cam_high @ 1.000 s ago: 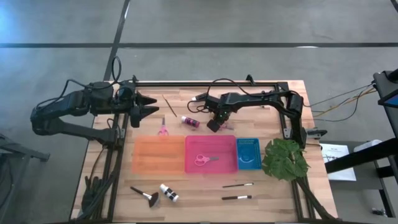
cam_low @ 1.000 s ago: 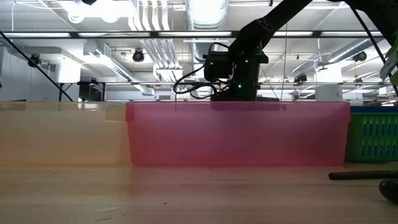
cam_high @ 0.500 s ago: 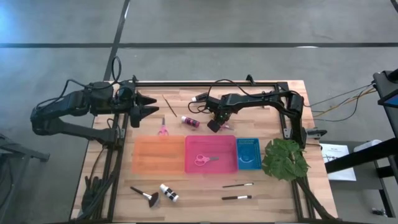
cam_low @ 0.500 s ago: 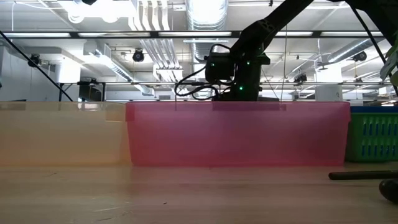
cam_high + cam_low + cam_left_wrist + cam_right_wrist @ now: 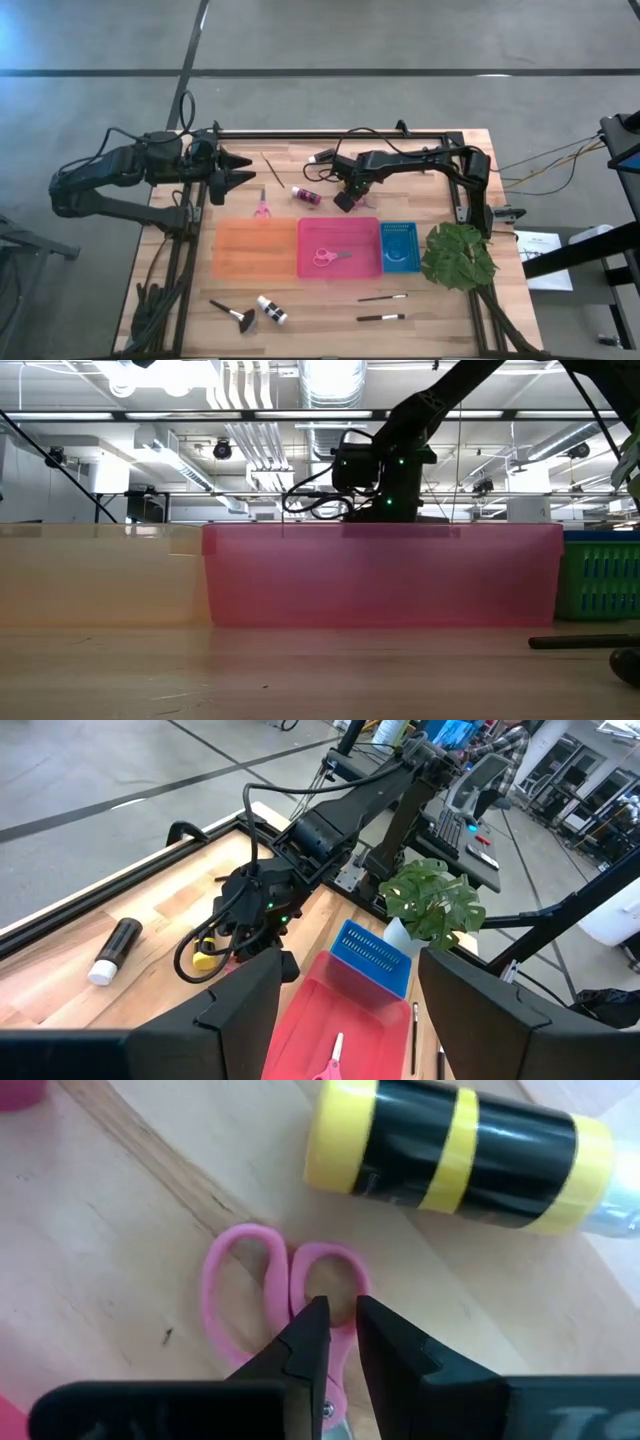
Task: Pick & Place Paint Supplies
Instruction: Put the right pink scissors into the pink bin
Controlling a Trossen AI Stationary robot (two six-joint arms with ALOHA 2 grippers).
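My right gripper (image 5: 344, 201) points down just beyond the pink tray (image 5: 340, 270), shut on pink-handled scissors (image 5: 270, 1290) that lie on the wood. A yellow-and-black paint bottle (image 5: 465, 1155) lies on its side right behind them. The gripper hides part of these scissors in the high view. A pink bottle (image 5: 305, 195), another pair of scissors (image 5: 261, 208) and a thin brush (image 5: 272, 167) lie to its left. More scissors (image 5: 325, 256) lie in the pink tray. My left gripper (image 5: 238, 170) hangs open above the table's far left, touching nothing. My right gripper pinches the rim of one finger loop (image 5: 345, 1318) of the scissors' handle. One fingertip (image 5: 316, 1312) stands over the loop's hole and the other outside it. The fingers come from above, pointing steeply down. The scissors lie flat on the table.
An orange tray (image 5: 255, 250), the pink tray and a blue basket (image 5: 400, 246) stand in a row at mid-table, with a leafy plant (image 5: 458, 256) to their right. Brushes (image 5: 382, 297) (image 5: 380, 318) (image 5: 232, 314) and a bottle (image 5: 271, 309) lie near the front edge.
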